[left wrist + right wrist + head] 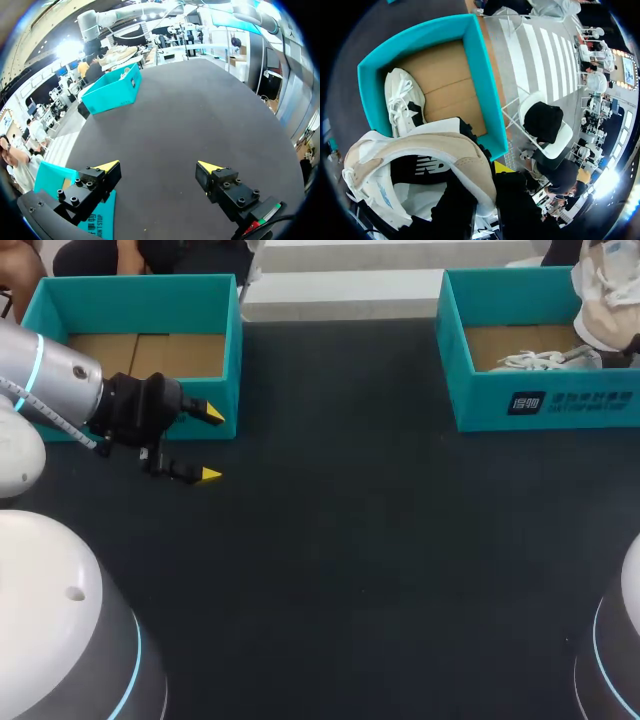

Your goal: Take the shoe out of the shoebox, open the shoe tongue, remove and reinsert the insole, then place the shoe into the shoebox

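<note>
Grip on the beige shoe (435, 145) by the right hand (487, 182), up above the right shoebox (540, 405) at the far right of the counter (380, 570). Pinches the shoe's heel wall, one yellow tip (502, 167) outside it and the other finger hidden in the dark opening. Looks straight down onto the box's brown cardboard floor, with the shoe's opening turned toward the wrist. Down in that box, close along one wall, white shoe (402, 102) on its sole with laces up.

Left arm in from the left side, forearm roughly level, wrist turned so that one finger lies farther from the robot and one nearer. Left hand (208, 444) low over the counter, just in front of the left shoebox (140, 290). Farther yellow tip overlaps the box's front wall near its corner in the head view. Spread wide, holding nothing, dark counter showing between the fingers in the left wrist view. Aims across the counter toward the right shoebox, well apart from it. Left shoebox open-topped, brown cardboard floor showing.
</note>
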You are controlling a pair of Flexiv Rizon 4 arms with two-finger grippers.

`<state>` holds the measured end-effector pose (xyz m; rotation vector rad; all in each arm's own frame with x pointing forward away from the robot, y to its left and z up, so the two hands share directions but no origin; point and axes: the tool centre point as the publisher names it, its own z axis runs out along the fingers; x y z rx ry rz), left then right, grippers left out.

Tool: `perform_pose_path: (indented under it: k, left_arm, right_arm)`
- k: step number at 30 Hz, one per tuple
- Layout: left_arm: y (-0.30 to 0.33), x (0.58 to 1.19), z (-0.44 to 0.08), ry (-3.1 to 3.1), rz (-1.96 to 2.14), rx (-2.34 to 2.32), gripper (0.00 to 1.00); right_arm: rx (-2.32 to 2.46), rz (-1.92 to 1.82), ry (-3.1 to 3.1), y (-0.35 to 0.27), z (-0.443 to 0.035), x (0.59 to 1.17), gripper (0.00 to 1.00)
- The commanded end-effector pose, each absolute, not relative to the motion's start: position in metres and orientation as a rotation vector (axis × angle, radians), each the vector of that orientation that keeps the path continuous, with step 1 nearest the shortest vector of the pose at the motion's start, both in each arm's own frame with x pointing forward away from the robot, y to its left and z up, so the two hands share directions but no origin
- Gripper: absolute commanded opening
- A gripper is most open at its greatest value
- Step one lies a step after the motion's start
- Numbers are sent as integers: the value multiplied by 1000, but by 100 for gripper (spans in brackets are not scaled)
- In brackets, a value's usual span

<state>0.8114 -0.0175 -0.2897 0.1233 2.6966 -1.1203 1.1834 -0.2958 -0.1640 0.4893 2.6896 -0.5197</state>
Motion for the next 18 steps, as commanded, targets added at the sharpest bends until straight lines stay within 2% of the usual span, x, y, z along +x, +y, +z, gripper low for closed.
perform_pose_path:
  k: [1,18]
  left_arm:
    - [-18,811,-290,2698,-1115,123,100]
    - [-18,811,-290,2698,-1115,123,100]
  right_arm:
    - [724,-546,2658,-302,-158,1189,0]
    - [1906,-560,1993,-317,-142,1149,0]
